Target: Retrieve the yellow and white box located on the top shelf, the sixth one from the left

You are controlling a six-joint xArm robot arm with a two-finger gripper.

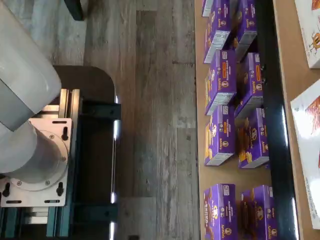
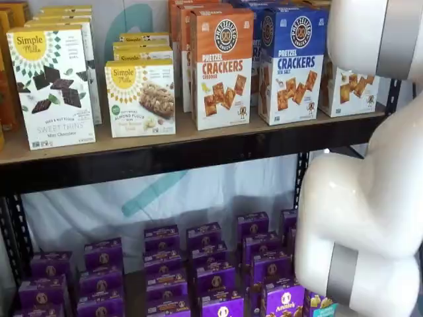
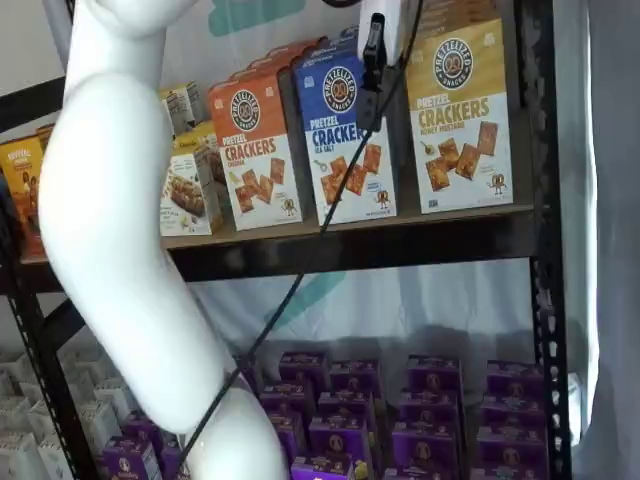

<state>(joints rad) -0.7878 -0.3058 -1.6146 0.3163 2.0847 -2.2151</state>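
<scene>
I see the yellow and white box [image 3: 460,125] standing upright at the right end of the top shelf [image 3: 400,245]. It is the front box of its row. In a shelf view only its lower white part [image 2: 348,91] shows, because my white arm [image 2: 370,198] covers the rest.

Just left of it stands the blue box [image 3: 345,135], and left of that the orange box [image 3: 255,150]. Both say "CRACKERS". Farther left are white Simple Mills boxes [image 2: 51,86], one tall and one short [image 2: 140,98].

My hand [image 3: 374,70] hangs from the top edge in a shelf view, in front of the blue box and just left of the yellow and white box. I see its black part and a cable [image 3: 330,210] running down from it. I cannot tell if its fingers are spread or pressed together. It holds nothing that I can see.

On the lower shelf sit many purple boxes [image 2: 211,264] in rows. The wrist view shows purple boxes [image 1: 222,82] from above, a grey wood floor [image 1: 150,100], and the arm's base plate [image 1: 42,165].
</scene>
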